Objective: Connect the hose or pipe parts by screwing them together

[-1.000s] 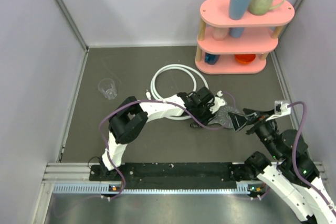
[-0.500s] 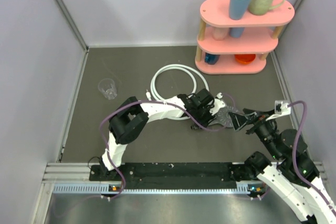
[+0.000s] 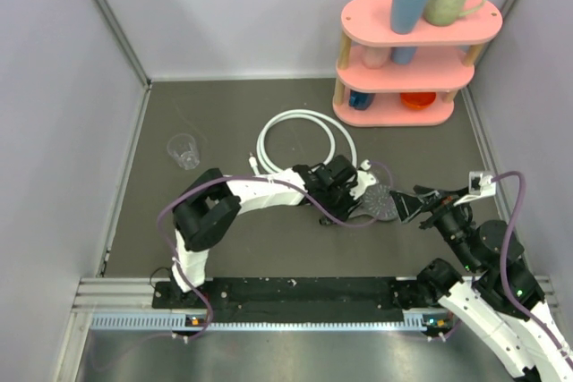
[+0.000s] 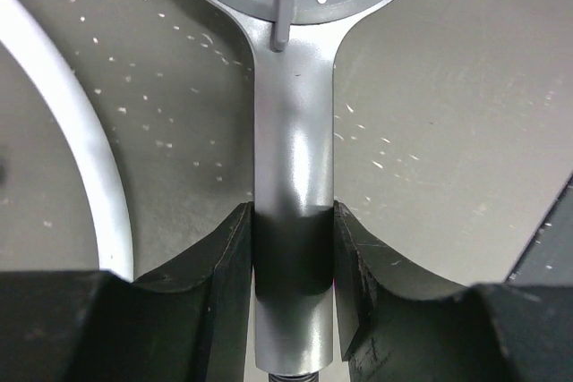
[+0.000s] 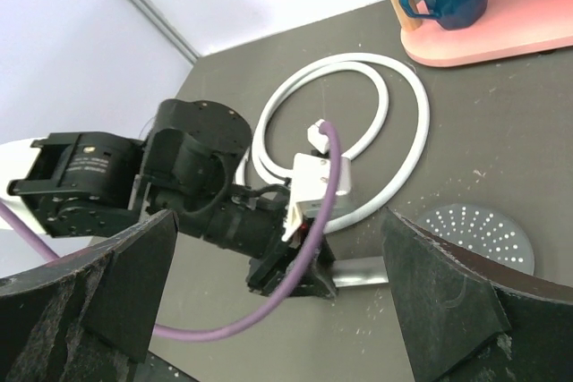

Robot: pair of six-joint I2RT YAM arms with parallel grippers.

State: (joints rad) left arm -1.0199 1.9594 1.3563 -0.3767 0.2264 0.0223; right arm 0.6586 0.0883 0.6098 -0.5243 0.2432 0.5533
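pale walls [image 3: 269,15] enclose a grey floor [image 3: 224,114] with pink shelf [image 3: 376,29].

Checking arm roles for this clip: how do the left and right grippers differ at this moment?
The left gripper is shut on the shower head's handle; the right gripper stands wide open, holding nothing. The left gripper lies beside the white hose loops; the right gripper hovers well above the table, away from the hose. Both aim toward the shower head.
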